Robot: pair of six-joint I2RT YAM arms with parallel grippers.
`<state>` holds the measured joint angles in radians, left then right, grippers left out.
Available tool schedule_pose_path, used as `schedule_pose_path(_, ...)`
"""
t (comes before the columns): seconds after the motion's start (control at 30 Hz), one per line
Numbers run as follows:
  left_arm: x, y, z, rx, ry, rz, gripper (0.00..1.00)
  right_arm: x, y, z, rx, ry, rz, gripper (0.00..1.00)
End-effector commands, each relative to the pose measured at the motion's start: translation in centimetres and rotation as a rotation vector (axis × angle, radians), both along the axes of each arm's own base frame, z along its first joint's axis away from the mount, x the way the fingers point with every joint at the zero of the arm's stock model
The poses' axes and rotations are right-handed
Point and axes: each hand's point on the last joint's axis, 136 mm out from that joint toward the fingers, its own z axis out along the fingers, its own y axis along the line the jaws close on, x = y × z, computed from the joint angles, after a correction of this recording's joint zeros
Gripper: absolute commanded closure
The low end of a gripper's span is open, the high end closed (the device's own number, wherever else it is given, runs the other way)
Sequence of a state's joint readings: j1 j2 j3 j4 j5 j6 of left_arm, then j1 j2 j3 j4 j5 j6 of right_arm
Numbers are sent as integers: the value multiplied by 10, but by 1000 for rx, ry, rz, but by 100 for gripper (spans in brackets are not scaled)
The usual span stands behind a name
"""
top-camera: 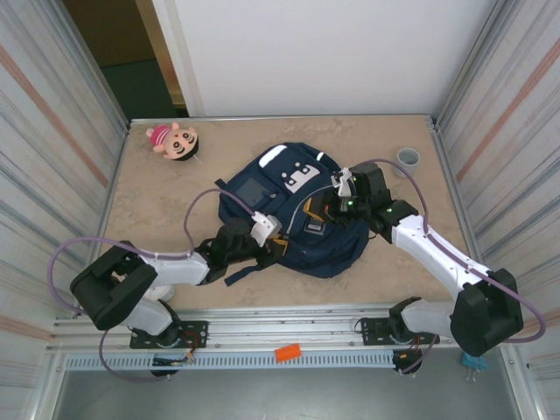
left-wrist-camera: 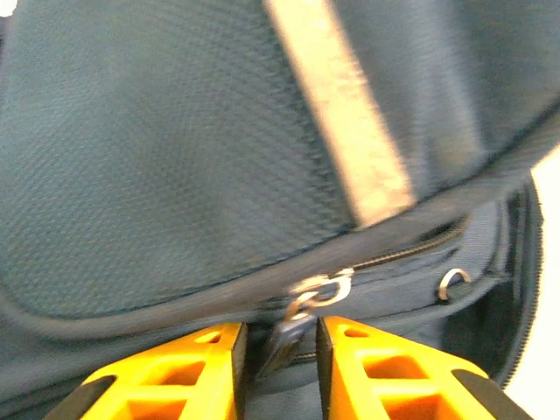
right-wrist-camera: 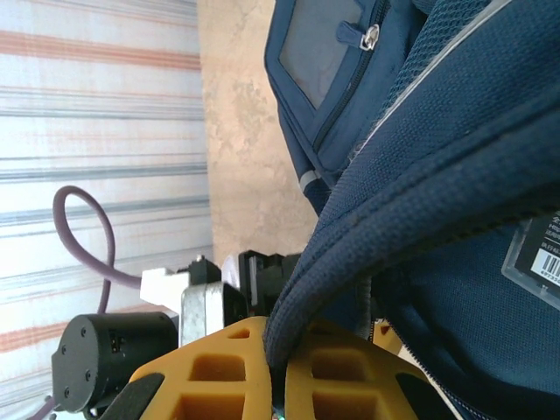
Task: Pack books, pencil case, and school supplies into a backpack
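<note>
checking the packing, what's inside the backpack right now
The backpack hides its contents under navy fabric. Beside the zipper slider, the left wrist view shows a dark gap with nothing recognisable in it, so what is already packed cannot be told.

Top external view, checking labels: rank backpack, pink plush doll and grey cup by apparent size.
1. backpack, by far largest
2. pink plush doll
3. grey cup, smallest
Doll and cup sit similarly far back, so nearness doesn't mislead.
</note>
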<state>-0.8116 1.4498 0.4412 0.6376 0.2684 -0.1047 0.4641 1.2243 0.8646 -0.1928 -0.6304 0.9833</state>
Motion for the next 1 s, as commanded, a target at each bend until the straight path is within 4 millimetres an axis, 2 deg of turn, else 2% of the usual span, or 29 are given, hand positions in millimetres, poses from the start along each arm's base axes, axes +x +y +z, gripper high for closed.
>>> schedule_pose_path(0.0, -7, -24, 28, -82, -40, -84, 77, -3, 9, 10, 57, -31, 45, 100)
schedule_pose_path(0.2, -9, -25, 26, -76, -17, -74, 96, 0, 9, 10, 56, -33, 33, 100)
schedule_pose_path(0.27, -10, -24, 25, -72, -10, -70, 100, 1, 9, 11, 61, -33, 30, 100)
schedule_pose_path(0.47, -28, -39, 32, -85, 14, -161, 100, 7, 8, 6, 61, -30, -7, 100)
schedule_pose_path(0.7, -67, -77, 63, -164, 13, -299, 100, 20, 5, -4, 53, -34, -29, 100)
schedule_pose_path(0.8, -65, -79, 61, -140, 0, -258, 91, 16, 0, -10, 32, -18, 6, 100)
schedule_pose_path(0.9, -53, -66, 49, -57, -29, -174, 72, 5, -10, -18, -21, 14, 65, 100)
schedule_pose_path(0.97, -50, -57, 45, 11, -70, -158, 54, -4, -21, -21, -45, 29, 101, 100)
